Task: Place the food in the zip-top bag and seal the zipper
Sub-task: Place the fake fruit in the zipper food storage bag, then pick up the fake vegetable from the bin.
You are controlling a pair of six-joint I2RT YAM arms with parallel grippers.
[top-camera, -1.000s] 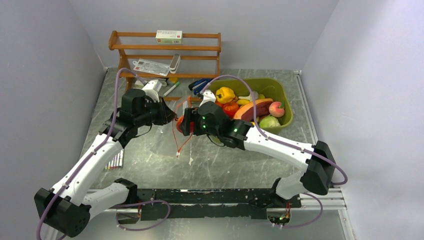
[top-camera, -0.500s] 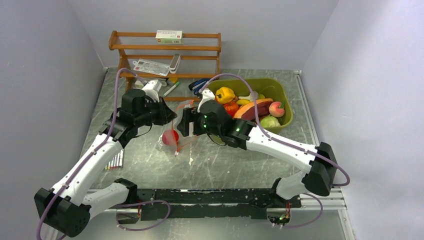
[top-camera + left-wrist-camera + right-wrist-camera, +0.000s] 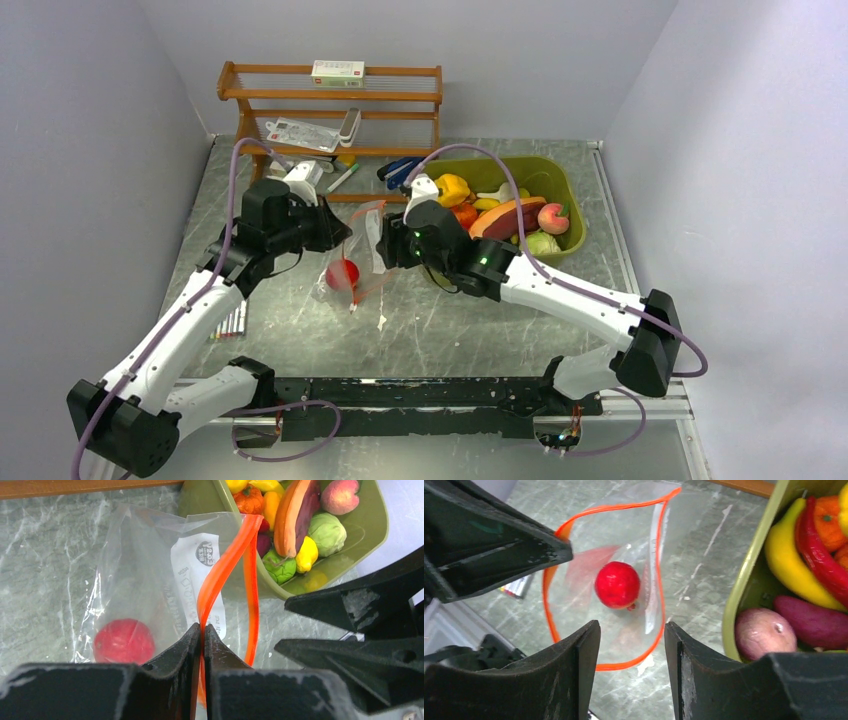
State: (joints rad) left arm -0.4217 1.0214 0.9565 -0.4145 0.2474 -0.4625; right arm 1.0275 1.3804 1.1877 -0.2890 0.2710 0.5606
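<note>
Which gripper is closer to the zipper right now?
Left. The left gripper pinches the zipper itself; the right gripper hangs open facing the bag mouth, apart from the strip.

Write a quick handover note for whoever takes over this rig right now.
Left gripper: shut on the zipper, holding the zip-top bag mouth open.
Right gripper: open, empty, above the mouth.
Done: one red fruit lies inside the bag.
Left: seal the zipper.
</note>
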